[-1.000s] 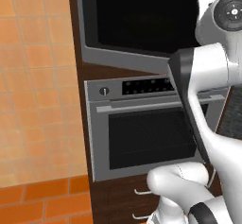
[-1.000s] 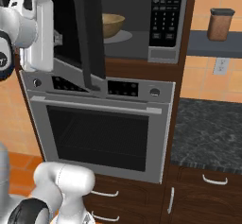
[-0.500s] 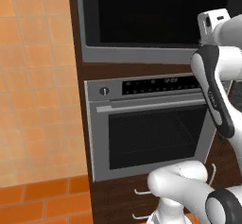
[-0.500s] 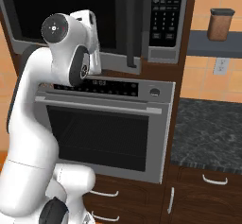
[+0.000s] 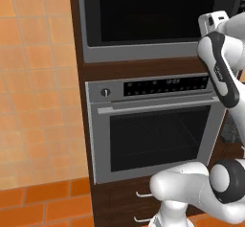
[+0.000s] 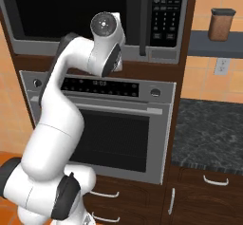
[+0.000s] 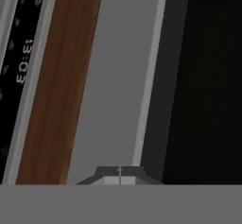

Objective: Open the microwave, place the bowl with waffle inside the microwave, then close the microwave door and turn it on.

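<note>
We see the microwave door (image 6: 71, 10) shut flat against the microwave (image 6: 95, 51), its black glass filling the grey frame. The long dark bar handle (image 6: 144, 17) stands upright at the door's right edge, and the button panel (image 6: 166, 13) sits just right of it. The bowl is hidden from us, since the dark glass lets nothing through.

In the hand view the gripper (image 7: 119, 171) has its two finger tips pressed together with nothing between them. It hangs close before the grey lower frame of the microwave, with the black glass on one side and a strip of brown wood trim (image 7: 61, 86) on the other. Beyond that trim lies the oven's dark display strip (image 7: 21, 67), showing pale digits.

In the right base view the white arm bends up from the lower left, and its upper joint sits in front of the microwave's lower frame, just above the silver oven (image 6: 118, 124). The oven's door is shut, with a knob (image 6: 154, 92) at the right end of its panel. Farther right, a brown canister (image 6: 221, 24) stands on a grey shelf (image 6: 213, 43) above a dark speckled counter (image 6: 209, 134).
</note>
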Robot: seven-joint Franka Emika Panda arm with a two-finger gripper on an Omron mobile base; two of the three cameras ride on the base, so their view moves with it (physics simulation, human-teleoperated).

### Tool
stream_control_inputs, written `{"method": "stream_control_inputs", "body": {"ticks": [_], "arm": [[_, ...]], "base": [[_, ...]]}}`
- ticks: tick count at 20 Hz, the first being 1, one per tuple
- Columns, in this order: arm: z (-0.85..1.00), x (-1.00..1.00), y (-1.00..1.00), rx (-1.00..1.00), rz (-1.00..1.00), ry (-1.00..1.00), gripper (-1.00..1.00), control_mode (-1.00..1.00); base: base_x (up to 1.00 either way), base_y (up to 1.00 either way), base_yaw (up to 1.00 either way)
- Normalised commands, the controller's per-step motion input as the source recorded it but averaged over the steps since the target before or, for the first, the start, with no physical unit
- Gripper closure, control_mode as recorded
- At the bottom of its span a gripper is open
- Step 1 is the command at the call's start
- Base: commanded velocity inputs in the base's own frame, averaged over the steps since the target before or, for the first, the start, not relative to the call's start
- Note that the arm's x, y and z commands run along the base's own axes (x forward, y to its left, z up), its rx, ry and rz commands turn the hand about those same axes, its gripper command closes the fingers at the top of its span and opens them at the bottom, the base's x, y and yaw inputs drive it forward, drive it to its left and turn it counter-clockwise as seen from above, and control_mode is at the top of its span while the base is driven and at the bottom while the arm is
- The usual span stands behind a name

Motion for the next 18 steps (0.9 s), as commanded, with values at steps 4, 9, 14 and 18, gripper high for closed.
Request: {"method": "stream_control_inputs", "body": {"ticks": [4, 9, 14, 18], "arm": [[-0.43, 1.0, 0.0, 0.0, 0.0, 0.1, 1.0, -1.0], [-0.57, 0.13, -0.23, -0.03, 0.0, -0.37, 1.0, -1.0], [0.1, -0.99, -0.89, 0.15, 0.0, -0.4, 1.0, -1.0], [0.22, -0.7, -0.93, 0.15, 0.0, -0.18, 1.0, -1.0]], "base": [[0.0, 0.0, 0.0], [0.0, 0.0, 0.0], [0.0, 0.0, 0.0], [0.0, 0.0, 0.0]]}}
